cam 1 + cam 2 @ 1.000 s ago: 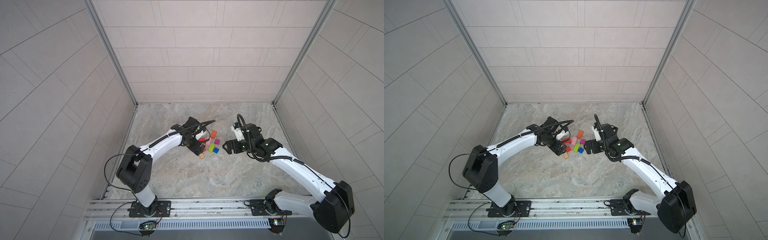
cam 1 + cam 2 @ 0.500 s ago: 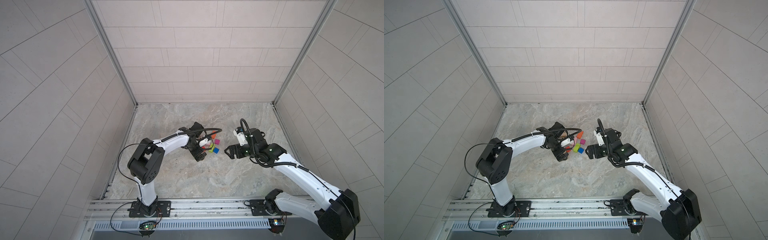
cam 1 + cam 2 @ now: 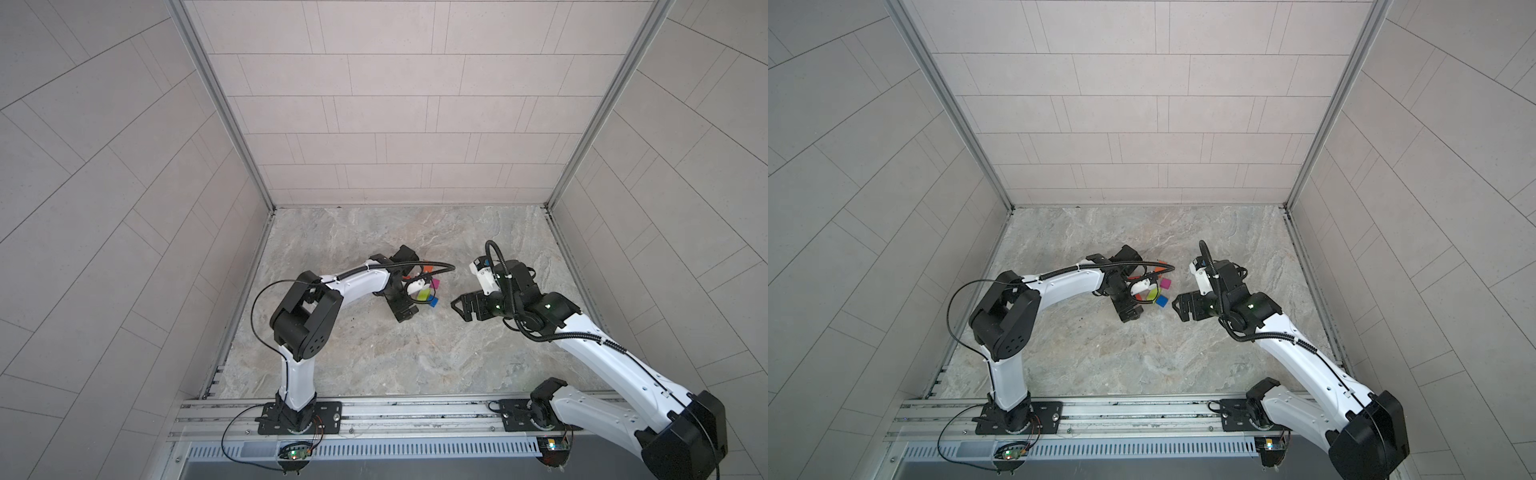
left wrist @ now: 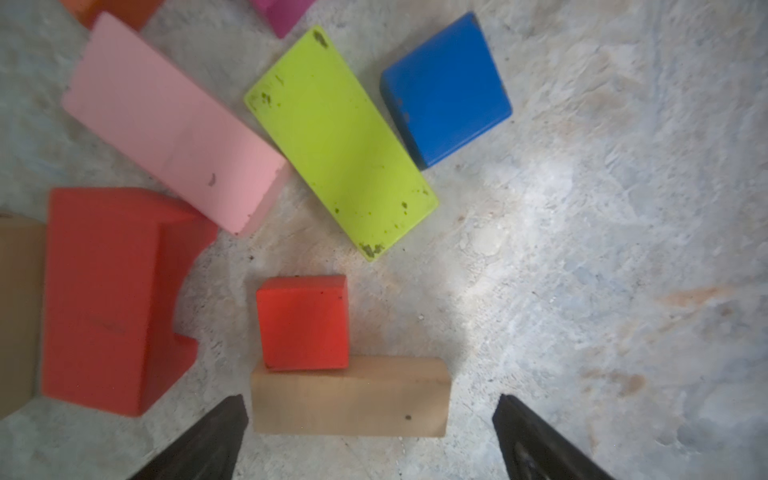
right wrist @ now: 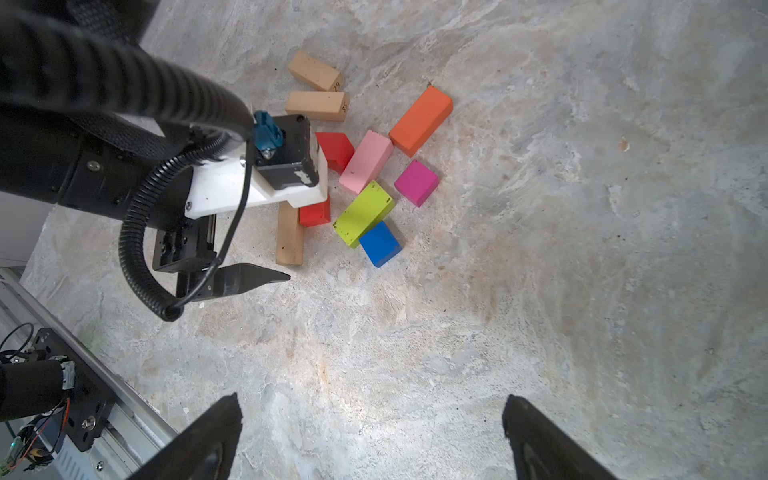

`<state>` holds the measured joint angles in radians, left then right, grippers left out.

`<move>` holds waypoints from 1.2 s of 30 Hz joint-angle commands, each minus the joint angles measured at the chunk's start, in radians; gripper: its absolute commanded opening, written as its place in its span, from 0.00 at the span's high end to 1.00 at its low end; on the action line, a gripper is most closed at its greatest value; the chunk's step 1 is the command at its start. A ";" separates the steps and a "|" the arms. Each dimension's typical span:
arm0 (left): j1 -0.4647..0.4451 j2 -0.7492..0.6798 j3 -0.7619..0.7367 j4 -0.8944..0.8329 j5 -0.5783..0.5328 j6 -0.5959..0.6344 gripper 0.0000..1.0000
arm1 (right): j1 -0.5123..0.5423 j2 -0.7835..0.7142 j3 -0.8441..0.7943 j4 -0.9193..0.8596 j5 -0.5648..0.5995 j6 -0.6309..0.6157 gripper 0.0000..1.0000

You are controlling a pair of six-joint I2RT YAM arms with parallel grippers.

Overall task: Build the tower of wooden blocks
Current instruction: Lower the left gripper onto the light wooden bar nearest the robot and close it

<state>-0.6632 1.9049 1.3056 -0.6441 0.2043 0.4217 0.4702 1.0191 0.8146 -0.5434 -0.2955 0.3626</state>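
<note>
The wood blocks lie loose in one layer on the marble floor, and no tower shows. My left gripper (image 4: 370, 405) is open and low, its fingers either side of a tan bar (image 4: 350, 397) without touching it. A red cube (image 4: 303, 322) leans on that bar. Beyond them lie a lime oblong (image 4: 336, 141), a pink oblong (image 4: 166, 124), a blue cube (image 4: 446, 87) and a red arch (image 4: 104, 299). A magenta cube (image 5: 416, 183), an orange oblong (image 5: 420, 120) and two tan bars (image 5: 318, 106) lie farther off. My right gripper (image 5: 370, 409) hangs open and empty over bare floor right of the cluster (image 3: 459, 307).
Tiled walls close in the floor (image 3: 374, 353) on three sides. A metal rail (image 3: 395, 409) carrying both arm bases runs along the near edge. The left arm's cable (image 3: 432, 266) loops above the blocks.
My left gripper has moved toward the near side and dropped low over the tan bar, its elbow folding in. The right gripper has drifted slightly toward the near side. Both stayed open.
</note>
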 commanded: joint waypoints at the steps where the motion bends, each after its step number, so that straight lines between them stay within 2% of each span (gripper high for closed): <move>1: -0.001 0.001 0.027 -0.040 -0.026 0.025 0.00 | -0.004 -0.018 -0.009 -0.028 0.005 -0.016 0.01; 7: 0.000 -0.014 0.014 -0.037 -0.044 0.035 0.00 | -0.005 -0.009 -0.008 -0.022 0.001 -0.016 0.01; 24: 0.007 0.078 0.058 -0.052 -0.025 0.023 0.01 | -0.010 -0.009 -0.007 -0.032 0.007 -0.021 0.01; 28: 0.007 0.080 0.064 -0.055 -0.036 -0.004 0.04 | -0.012 -0.021 -0.007 -0.035 0.019 -0.020 0.01; 36: 0.003 0.068 0.044 -0.038 -0.092 -0.124 0.20 | -0.015 -0.030 -0.009 -0.033 0.032 -0.021 0.01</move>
<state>-0.6613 1.9736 1.3502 -0.6720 0.1520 0.3634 0.4614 1.0042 0.8101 -0.5560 -0.2802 0.3542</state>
